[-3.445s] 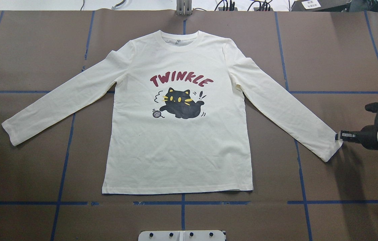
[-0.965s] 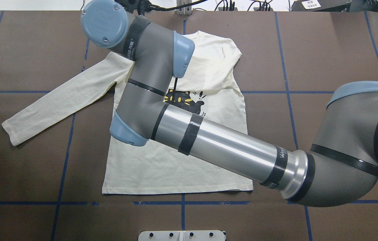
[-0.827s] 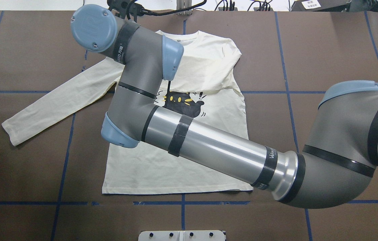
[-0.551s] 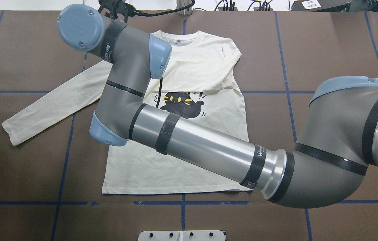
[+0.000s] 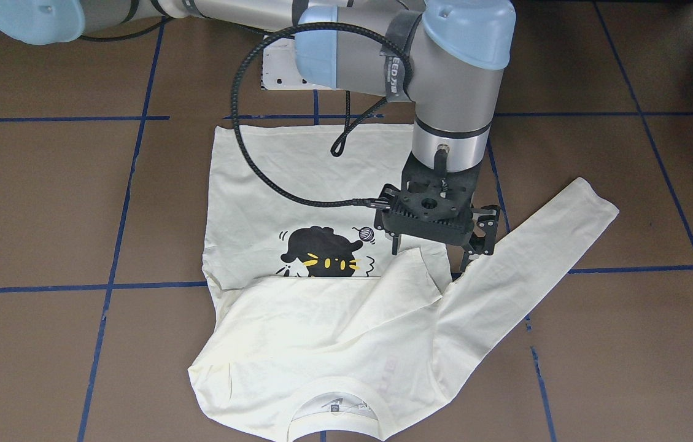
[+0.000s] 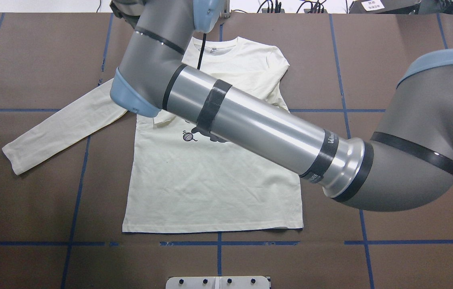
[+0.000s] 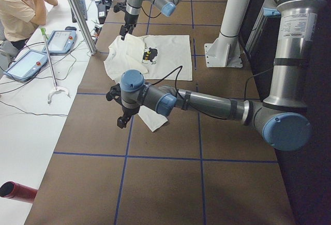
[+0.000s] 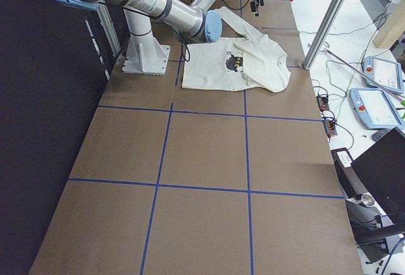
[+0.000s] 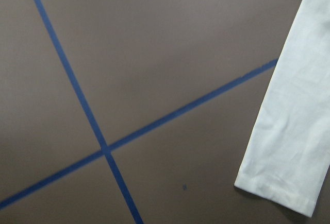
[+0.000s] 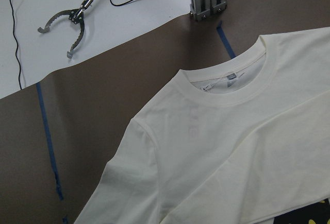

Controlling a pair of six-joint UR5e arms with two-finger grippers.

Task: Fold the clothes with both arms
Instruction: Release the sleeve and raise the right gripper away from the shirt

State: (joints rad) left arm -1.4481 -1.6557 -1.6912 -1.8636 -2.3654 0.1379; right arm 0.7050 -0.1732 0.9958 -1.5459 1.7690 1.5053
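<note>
Left gripper (image 7: 120, 121): spread; cuff (image 9: 276, 185) of the cream T-shirt (image 5: 297, 331) just beside it, flat on the surface (image 5: 45, 202). Right gripper (image 5: 433, 253): spread, high above the T-shirt.

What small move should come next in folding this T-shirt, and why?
Probably slide the left gripper over the left sleeve's cuff, ready to descend. The right sleeve lies folded across the T-shirt, the right gripper open above it, while the left sleeve lies straight out and its cuff sits at the edge of the left wrist view.
</note>
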